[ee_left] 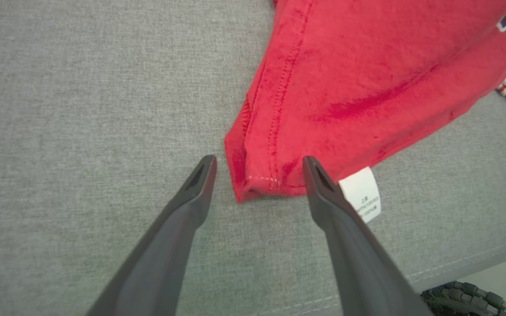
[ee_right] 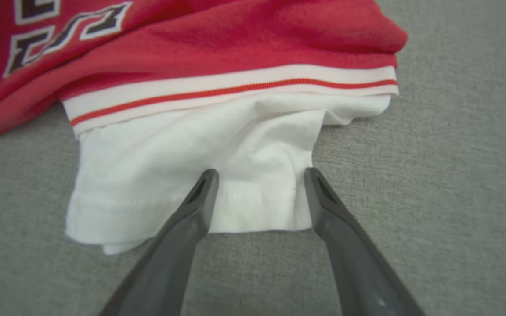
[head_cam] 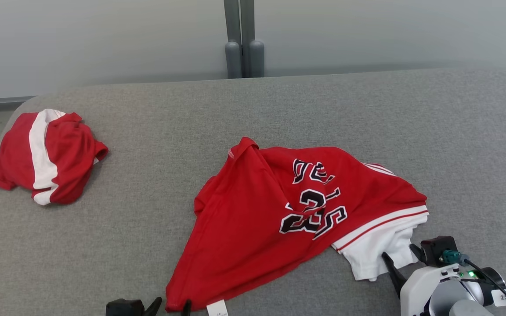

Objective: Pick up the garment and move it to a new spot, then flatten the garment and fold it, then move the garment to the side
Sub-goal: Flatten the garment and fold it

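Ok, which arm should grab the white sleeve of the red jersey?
Right, probably. The open right gripper straddles the hem of the white sleeve, fingers on either side. The open left gripper sits at the opposite bottom corner of the red jersey.

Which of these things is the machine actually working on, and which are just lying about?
In the job: crumpled red jersey with black-and-white numbers; open left claw at its red hem corner; open right claw at its white sleeve.
Lying about: bundled red garment with a white stripe, far left; grey fabric tabletop; grey upright post.
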You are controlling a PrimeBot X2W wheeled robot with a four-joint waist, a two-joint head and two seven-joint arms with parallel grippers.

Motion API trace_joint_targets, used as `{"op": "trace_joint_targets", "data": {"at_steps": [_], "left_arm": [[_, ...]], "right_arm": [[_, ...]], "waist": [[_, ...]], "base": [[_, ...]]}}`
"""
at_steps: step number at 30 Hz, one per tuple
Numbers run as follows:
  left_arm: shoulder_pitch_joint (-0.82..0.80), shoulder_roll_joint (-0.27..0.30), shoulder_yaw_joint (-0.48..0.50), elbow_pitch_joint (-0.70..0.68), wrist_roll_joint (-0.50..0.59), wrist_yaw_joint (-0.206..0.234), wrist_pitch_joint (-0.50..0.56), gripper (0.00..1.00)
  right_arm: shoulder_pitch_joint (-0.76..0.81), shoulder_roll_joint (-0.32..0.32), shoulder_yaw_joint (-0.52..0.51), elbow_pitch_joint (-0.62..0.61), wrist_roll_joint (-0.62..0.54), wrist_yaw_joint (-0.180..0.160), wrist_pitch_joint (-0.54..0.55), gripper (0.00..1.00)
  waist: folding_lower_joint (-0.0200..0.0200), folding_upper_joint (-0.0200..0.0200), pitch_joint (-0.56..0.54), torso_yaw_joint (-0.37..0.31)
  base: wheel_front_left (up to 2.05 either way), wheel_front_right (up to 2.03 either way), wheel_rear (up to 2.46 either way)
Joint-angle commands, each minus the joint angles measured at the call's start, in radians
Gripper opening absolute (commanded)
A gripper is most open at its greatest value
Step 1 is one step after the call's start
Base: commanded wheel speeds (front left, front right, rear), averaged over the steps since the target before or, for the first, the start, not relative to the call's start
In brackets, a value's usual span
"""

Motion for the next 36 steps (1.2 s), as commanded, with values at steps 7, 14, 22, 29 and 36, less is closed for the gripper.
{"op": "trace_joint_targets", "data": {"at_steps": [7, 14, 22, 29, 36], "left_arm": [[-0.027, 0.028, -0.032, 0.035, -0.043, -0.003, 0.007, 1.0], [-0.034, 0.036, -0.061, 0.079, -0.069, -0.003, 0.01, 0.44], [-0.061, 0.033, -0.076, 0.119, -0.076, -0.003, -0.027, 0.46], [-0.072, 0.041, -0.079, 0.118, -0.079, -0.002, -0.04, 0.49], [-0.081, 0.053, -0.076, 0.097, -0.079, 0.006, -0.055, 0.65]], "right_arm": [[-0.016, -0.02, 0.034, 0.026, 0.028, 0.0, 0.021, 1.0], [-0.009, -0.034, 0.019, 0.046, 0.031, -0.001, 0.056, 1.0], [0.001, -0.019, 0.019, 0.048, 0.01, -0.001, 0.094, 1.0], [0.007, -0.018, 0.014, 0.04, 0.005, -0.001, 0.097, 1.0], [0.011, -0.018, -0.002, 0.034, -0.008, -0.001, 0.097, 1.0]], "waist": [[0.0, 0.0, 0.008, 0.003], [0.0, 0.0, -0.001, 0.002], [0.0, 0.0, -0.001, 0.001], [0.0, 0.0, -0.004, 0.005], [0.0, 0.0, -0.001, 0.002]], "base": [[0.0, 0.0, 0.0], [0.0, 0.0, 0.0], [0.0, 0.0, 0.0], [0.0, 0.0, 0.0], [0.0, 0.0, 0.0]]}}
